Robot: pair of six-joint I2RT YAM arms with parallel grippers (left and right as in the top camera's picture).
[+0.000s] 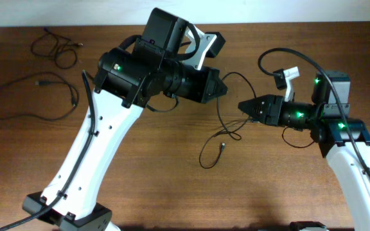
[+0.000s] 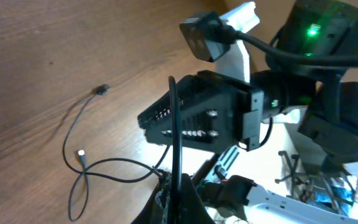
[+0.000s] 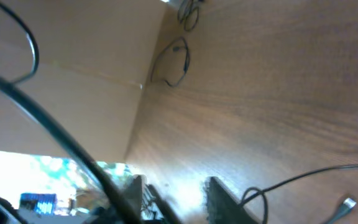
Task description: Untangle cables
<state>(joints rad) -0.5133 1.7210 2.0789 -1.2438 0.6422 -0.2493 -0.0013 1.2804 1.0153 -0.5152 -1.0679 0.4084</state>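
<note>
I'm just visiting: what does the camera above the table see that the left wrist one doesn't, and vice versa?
Only overhead: two separate cables near a table corner, a small coil and a larger loop, plus the left arm itself. Only left wrist: rows of screws on the right pincer, and clutter past the table edge. Both: that pincer, its camera on a white mount, and the looped cable trailing on the wooden table.

Soft, even light is falling on the brown wooden table in your overhead view, leaving only faint shadows. Your right wrist view is showing heavy blur, with bright glare washing out its lower left.
</note>
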